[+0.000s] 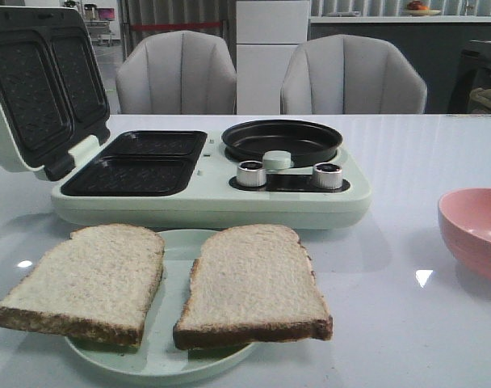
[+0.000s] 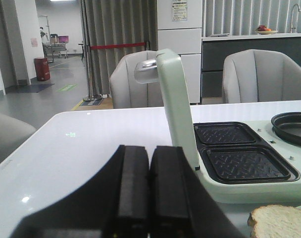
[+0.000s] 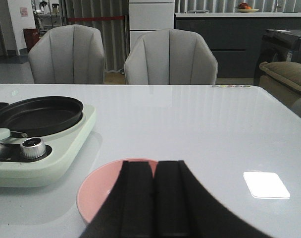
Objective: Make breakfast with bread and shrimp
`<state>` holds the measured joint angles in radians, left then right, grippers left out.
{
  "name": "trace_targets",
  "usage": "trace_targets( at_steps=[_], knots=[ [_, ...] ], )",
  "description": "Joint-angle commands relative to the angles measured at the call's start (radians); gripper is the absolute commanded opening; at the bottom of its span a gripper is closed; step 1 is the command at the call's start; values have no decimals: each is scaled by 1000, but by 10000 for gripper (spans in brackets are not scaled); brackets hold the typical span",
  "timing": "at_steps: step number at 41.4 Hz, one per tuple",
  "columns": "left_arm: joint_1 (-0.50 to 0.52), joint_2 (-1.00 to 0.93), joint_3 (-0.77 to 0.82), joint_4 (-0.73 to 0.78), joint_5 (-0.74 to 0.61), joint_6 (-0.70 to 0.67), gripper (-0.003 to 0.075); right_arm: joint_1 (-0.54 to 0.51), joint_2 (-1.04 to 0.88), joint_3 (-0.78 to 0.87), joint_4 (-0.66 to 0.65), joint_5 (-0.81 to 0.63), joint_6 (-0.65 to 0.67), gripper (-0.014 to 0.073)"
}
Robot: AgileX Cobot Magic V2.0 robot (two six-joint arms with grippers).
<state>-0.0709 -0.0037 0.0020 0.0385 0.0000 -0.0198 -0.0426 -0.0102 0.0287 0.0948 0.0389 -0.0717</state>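
Note:
Two slices of bread lie side by side on a pale green plate (image 1: 178, 242) at the front: the left slice (image 1: 88, 279) and the right slice (image 1: 249, 283). A corner of one slice shows in the left wrist view (image 2: 281, 220). The shrimp is not in view. My left gripper (image 2: 149, 163) is shut and empty, low over the table left of the sandwich maker (image 2: 249, 163). My right gripper (image 3: 155, 171) is shut and empty, in front of the pink bowl (image 3: 103, 191). Neither gripper shows in the front view.
The pale green sandwich maker (image 1: 213, 198) stands behind the plate, its lid (image 1: 44, 81) open to the left, with two dark waffle plates (image 1: 140, 162), a round black pan (image 1: 282, 139) and two knobs (image 1: 251, 173). The pink bowl (image 1: 476, 230) sits at the right. Two grey chairs stand behind the table.

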Motion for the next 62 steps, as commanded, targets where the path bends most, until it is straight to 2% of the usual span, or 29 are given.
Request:
trace_targets(
  at_steps=[1,30,36,41,45,51,62],
  knots=[
    [-6,-22,7,-3,-86,-10,99,0,-22,-18,-1,-92,-6,47],
    [-6,-22,7,10,-86,-10,99,0,-22,-18,-1,-97,-6,47],
    [-6,-22,5,3,-155,-10,99,0,-22,-23,-1,-109,-6,47],
    [-6,-20,-37,-57,-160,-10,99,0,-22,-77,2,-87,-6,47],
    [-6,-17,-114,-69,-101,-10,99,0,-22,-160,3,-34,-6,47],
    [-6,6,-281,-66,62,-10,99,0,14,-336,3,102,-6,47],
    [-6,214,-615,-31,287,-10,99,0,247,-672,3,399,-6,47]
  ],
)
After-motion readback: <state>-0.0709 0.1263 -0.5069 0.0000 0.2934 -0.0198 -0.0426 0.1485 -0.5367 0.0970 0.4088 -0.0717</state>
